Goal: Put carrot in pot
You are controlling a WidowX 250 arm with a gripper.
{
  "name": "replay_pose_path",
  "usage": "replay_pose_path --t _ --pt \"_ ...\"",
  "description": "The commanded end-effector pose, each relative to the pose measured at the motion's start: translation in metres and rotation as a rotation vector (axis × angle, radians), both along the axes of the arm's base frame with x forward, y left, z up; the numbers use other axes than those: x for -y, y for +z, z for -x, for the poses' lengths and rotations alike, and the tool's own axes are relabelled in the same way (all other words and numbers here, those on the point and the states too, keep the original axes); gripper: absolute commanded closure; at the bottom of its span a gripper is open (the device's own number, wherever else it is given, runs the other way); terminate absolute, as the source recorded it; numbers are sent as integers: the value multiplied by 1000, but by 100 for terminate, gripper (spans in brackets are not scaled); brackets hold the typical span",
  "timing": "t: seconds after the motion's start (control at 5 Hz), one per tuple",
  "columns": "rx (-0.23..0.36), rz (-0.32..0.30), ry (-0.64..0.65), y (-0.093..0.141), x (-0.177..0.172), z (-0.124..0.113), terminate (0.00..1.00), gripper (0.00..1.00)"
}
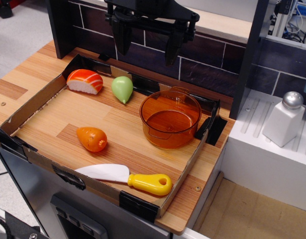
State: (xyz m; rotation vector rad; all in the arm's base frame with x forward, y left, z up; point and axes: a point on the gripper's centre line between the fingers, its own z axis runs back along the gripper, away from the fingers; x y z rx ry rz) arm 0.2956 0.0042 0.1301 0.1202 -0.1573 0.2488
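The carrot (92, 138) is a stubby glossy orange toy lying on the wooden board at the front left. The pot (170, 119) is a round translucent amber pot with small side handles, standing upright and empty at the right of the board. My gripper (148, 50) is black, hangs high at the top middle of the view, above and behind the pot, with its two fingers spread apart and nothing between them. It is well away from the carrot.
An orange-and-white sushi piece (85, 81) and a pale green pear-shaped toy (122, 88) lie at the back left. A toy knife (130, 179) with a yellow handle rests just inside the cardboard tray's front rim (100, 189). A white salt shaker (284, 119) stands on the white counter at the right.
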Motion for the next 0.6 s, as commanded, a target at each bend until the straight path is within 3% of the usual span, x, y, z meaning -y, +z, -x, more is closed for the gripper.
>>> replay_pose_path --t 0.0,0.2,0.4 --pt "0 0 0 0 0 0 0 0" --pt "10 13 -250 2 -11 7 0 0" --pt "-8 -35 -501 3 -23 16 0 0"
